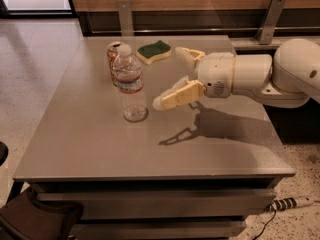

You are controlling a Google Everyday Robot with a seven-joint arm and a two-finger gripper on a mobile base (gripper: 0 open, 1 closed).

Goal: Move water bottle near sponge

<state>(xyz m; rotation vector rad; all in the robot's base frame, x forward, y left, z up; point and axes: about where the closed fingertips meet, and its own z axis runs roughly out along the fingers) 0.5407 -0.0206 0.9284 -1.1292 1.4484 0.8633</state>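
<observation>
The water bottle (131, 84) stands upright on the counter (100, 149), left of the middle and somewhat nearer the front edge than the back. It is clear and ribbed, with a white cap and a thin reddish label band around its upper body. Just behind it and a little to its left I can see an orange-copper drink can (113, 54), also upright and shorter than the bottle. From my view the two overlap, so I cannot tell whether they touch.

Further right, close to the back edge and about midway along it, the sponge (154, 51) lies flat, with its dark green side up over a pale yellow base. It sits apart from the can and the bottle.

To the right of the bottle, my hand (167, 77) hovers over the middle of the counter, pointing left. Its two tan fingers are spread wide and there is nothing between them. The far finger reaches toward the sponge's right end, and the near finger's tip sits just beside the lower half of the bottle. I see a narrow gap there, so no contact. The hand's shadow (192, 126) falls on the counter below it, toward the front.

The white arm (295, 69) comes in from past the counter's right edge. Down on the floor by the front right corner lies a power strip (290, 203).
</observation>
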